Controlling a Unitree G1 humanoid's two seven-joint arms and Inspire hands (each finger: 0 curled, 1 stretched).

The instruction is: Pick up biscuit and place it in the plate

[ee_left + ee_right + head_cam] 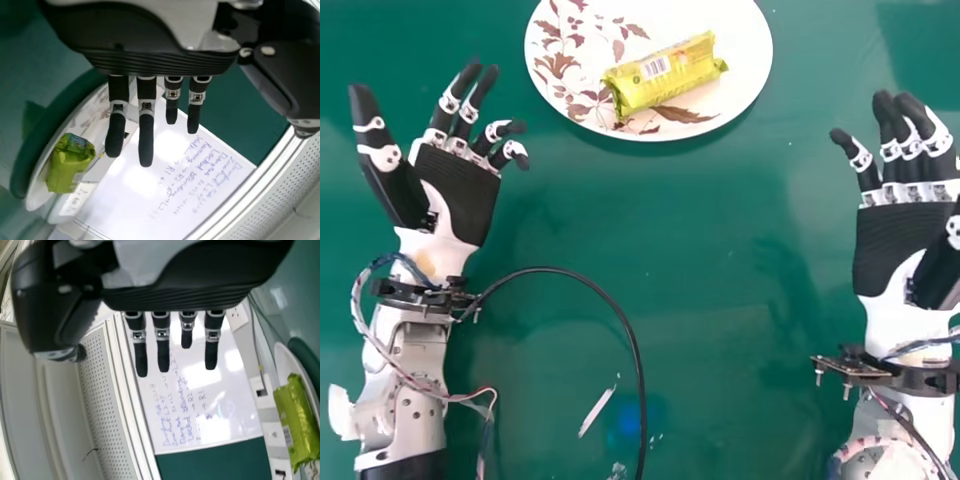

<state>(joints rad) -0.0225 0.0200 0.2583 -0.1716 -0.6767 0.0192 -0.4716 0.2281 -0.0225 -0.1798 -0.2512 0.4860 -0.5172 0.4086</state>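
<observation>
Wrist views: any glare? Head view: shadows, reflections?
Left wrist view: bright glare patches on the whiteboard; right wrist view: several more on the board; head view: bluish light spot low on the green table, soft shadow along the plate's near rim.

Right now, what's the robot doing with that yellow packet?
It isn't touching it. The biscuit packet is already lying on the flowery plate, where it's supposed to go. The robot's left hand and right hand are both open, one on each side, nearer to the robot than the plate, holding nothing.
</observation>
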